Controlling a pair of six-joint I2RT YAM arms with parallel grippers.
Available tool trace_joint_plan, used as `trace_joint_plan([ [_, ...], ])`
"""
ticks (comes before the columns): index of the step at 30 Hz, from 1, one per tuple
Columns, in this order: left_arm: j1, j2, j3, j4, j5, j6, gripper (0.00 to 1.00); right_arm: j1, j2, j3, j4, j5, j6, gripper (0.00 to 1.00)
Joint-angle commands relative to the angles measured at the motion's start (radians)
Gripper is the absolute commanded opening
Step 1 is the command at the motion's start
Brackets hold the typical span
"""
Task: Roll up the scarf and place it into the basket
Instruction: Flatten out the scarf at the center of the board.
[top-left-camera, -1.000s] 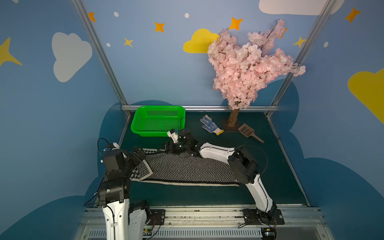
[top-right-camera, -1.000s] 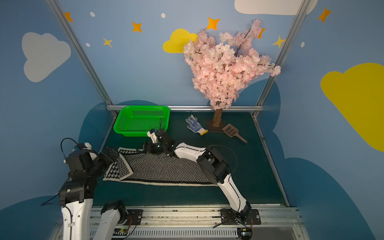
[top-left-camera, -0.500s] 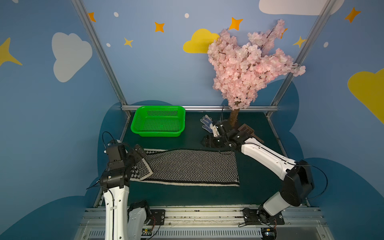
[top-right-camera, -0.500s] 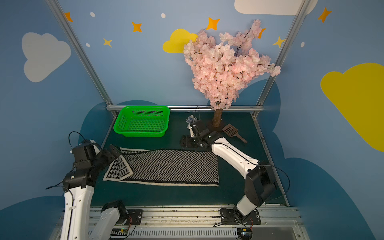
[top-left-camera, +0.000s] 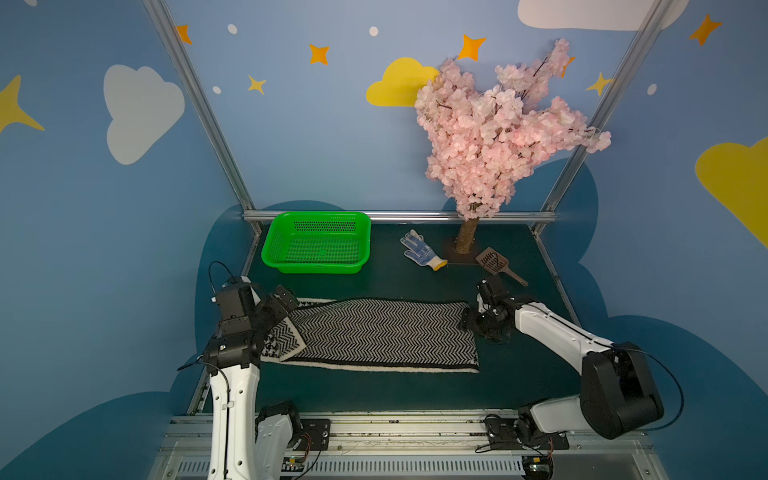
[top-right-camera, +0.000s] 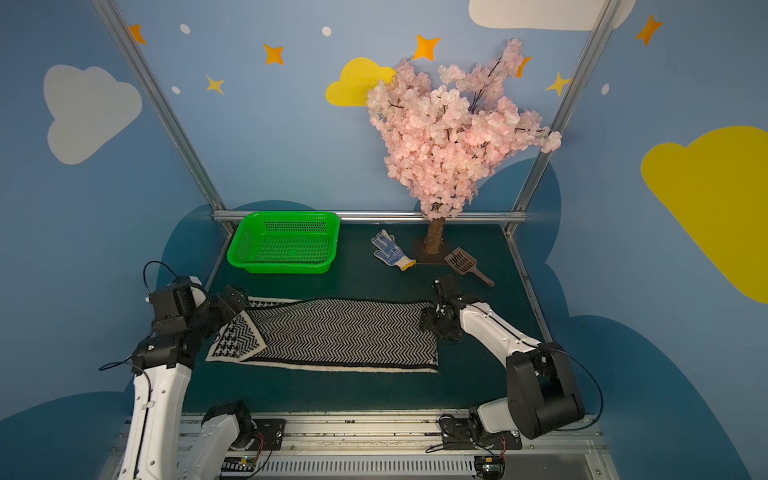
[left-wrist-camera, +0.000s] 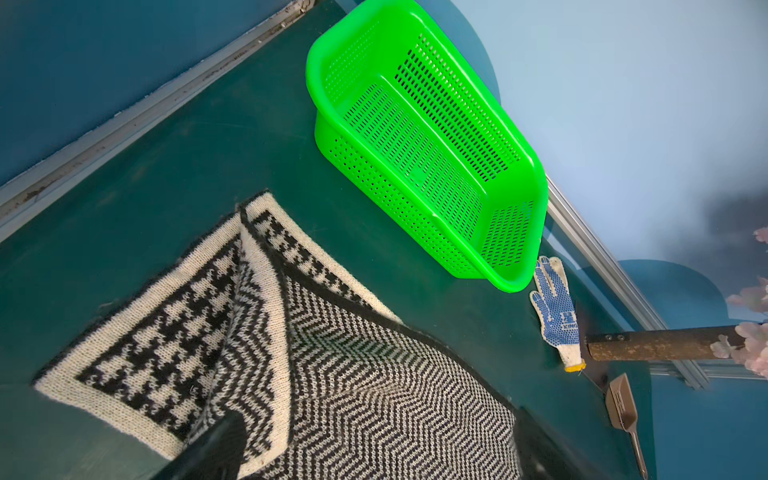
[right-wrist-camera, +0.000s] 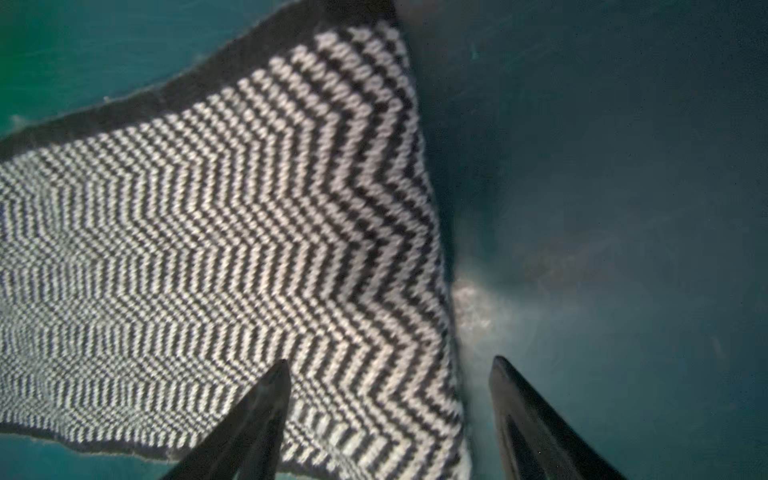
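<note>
The scarf (top-left-camera: 382, 332) (top-right-camera: 345, 332) lies flat across the green mat with its zigzag side up. Its left end is folded over, showing houndstooth (left-wrist-camera: 166, 340). The empty green basket (top-left-camera: 320, 268) (top-right-camera: 286, 266) (left-wrist-camera: 415, 137) stands behind the scarf's left part. My left gripper (top-left-camera: 286, 300) (left-wrist-camera: 374, 451) is open and hovers over the folded left end. My right gripper (top-left-camera: 469, 322) (top-right-camera: 429, 323) (right-wrist-camera: 390, 365) is open at the scarf's (right-wrist-camera: 208, 208) right end. One of its fingers is over the cloth and the other over bare mat, with the scarf's edge between them.
A white-and-blue dotted glove (top-left-camera: 422, 251) (left-wrist-camera: 557, 307) and a brown slotted scoop (top-left-camera: 494, 262) (left-wrist-camera: 621, 403) lie at the back right. Between them stands the trunk (top-left-camera: 465, 241) of a pink blossom tree. A metal rail (top-left-camera: 415, 216) runs along the back edge.
My right arm swung from the scarf's back left edge near the basket, past the glove, down to the scarf's right end, its jaws narrowing a little. The left gripper shifted slightly.
</note>
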Motion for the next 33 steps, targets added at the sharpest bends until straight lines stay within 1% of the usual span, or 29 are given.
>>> trace_joint_plan([
  [1, -0.001, -0.01, -0.022, 0.017, 0.03, 0.018, 1.0, -0.048, 0.078, 0.036, 0.039, -0.081, -0.067, 0.74],
  [2, 0.0, -0.009, -0.025, 0.02, 0.035, 0.02, 1.0, -0.059, 0.1, 0.042, 0.043, -0.091, -0.072, 0.73],
  [4, 0.0, -0.005, -0.03, 0.021, 0.04, 0.025, 1.0, -0.071, 0.141, 0.048, 0.06, -0.109, -0.08, 0.68],
  [6, 0.0, -0.002, -0.03, 0.018, 0.037, 0.032, 1.0, -0.072, 0.165, 0.04, 0.086, -0.122, -0.079, 0.67],
  [8, 0.0, -0.004, -0.03, 0.018, 0.031, 0.034, 1.0, -0.07, 0.188, 0.032, 0.109, -0.148, -0.077, 0.56],
  [9, 0.0, -0.005, -0.029, 0.019, 0.032, 0.034, 1.0, -0.07, 0.196, 0.026, 0.117, -0.155, -0.072, 0.49],
  [10, 0.0, -0.004, -0.027, 0.017, 0.032, 0.034, 1.0, -0.069, 0.199, 0.014, 0.128, -0.156, -0.068, 0.37],
  [11, 0.0, -0.003, -0.025, 0.017, 0.033, 0.034, 1.0, -0.069, 0.199, 0.005, 0.137, -0.154, -0.063, 0.22],
  [12, 0.0, -0.004, -0.024, 0.017, 0.034, 0.033, 1.0, -0.07, 0.196, -0.004, 0.142, -0.151, -0.058, 0.09],
  [13, 0.0, -0.001, -0.021, 0.016, 0.034, 0.033, 1.0, -0.071, 0.191, -0.008, 0.14, -0.145, -0.059, 0.0],
  [15, 0.0, 0.004, -0.022, 0.016, 0.037, 0.035, 1.0, -0.082, 0.166, -0.004, 0.11, -0.116, -0.064, 0.0],
  [17, 0.0, 0.014, -0.026, 0.023, 0.048, 0.037, 1.0, -0.113, 0.118, 0.001, 0.084, -0.119, -0.071, 0.0],
  [21, -0.001, 0.049, -0.045, 0.045, 0.079, 0.042, 1.0, -0.224, 0.009, 0.065, -0.023, -0.139, -0.116, 0.0],
  [25, -0.023, 0.095, -0.057, 0.069, 0.071, 0.037, 1.0, -0.345, -0.048, 0.154, -0.145, -0.139, -0.177, 0.0],
  [28, -0.089, 0.146, -0.052, 0.089, 0.047, 0.029, 1.0, -0.4, -0.057, 0.187, -0.192, -0.126, -0.215, 0.0],
  [33, -0.251, 0.259, -0.057, 0.15, -0.008, 0.0, 0.99, -0.429, -0.037, 0.171, -0.192, -0.126, -0.229, 0.0],
])
